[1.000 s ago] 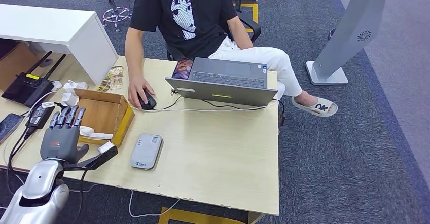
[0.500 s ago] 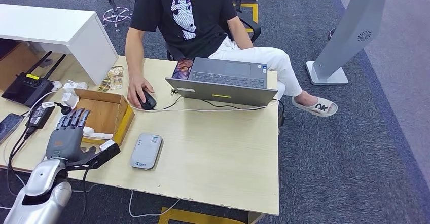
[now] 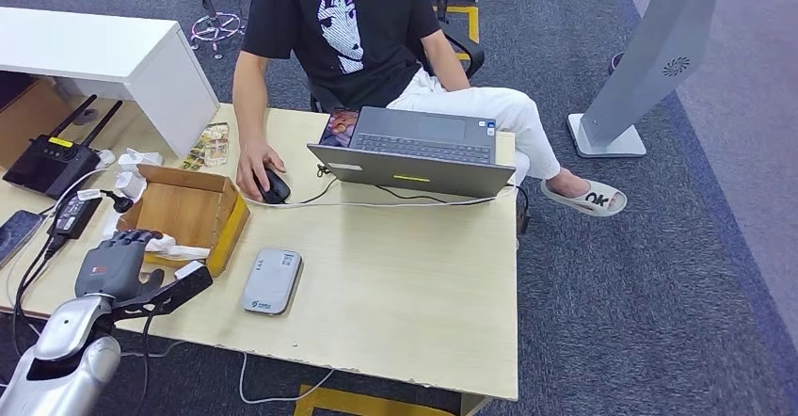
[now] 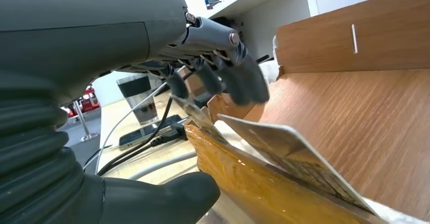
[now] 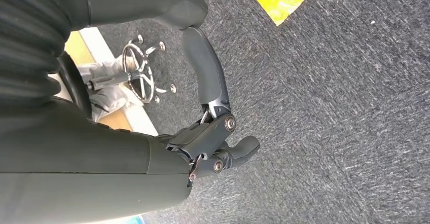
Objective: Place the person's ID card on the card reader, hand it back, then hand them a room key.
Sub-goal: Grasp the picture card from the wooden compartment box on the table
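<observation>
Brown cardboard box (image 3: pixel 193 211) sits on the wooden desk (image 3: pixel 395 284) at the robot's left, and the left hand (image 3: pixel 120 264) is right at its near wall. The fingers (image 4: pixel 238 77) curl down over the edge of the box and the thumb (image 3: pixel 179 289) sticks out to the side, toward the card reader (image 3: pixel 272 281). In the left wrist view a flat card (image 4: pixel 289 158) leans on the near wall of the box, just under the fingertips. I cannot tell if it is the ID card or a room key. The hand does not have it; it holds nothing, with the fingers bent but with room between them and the thumb. So I think the step now is beckoning for the person to hand over the ID card. Next, the fingers need to come down on the card's top edge and the thumb must close under it, softly, as the card is thin and could slip. The card is tilted, one long edge up, and its long side runs along the box wall. The grey card reader lies flat beside the box, long side pointing away from the robot toward the person (image 3: pixel 348 30), whose hand rests on a mouse (image 3: pixel 273 188). The right hand (image 5: pixel 213 143) hangs over the carpet, fingers loosely curled, holding nothing.
</observation>
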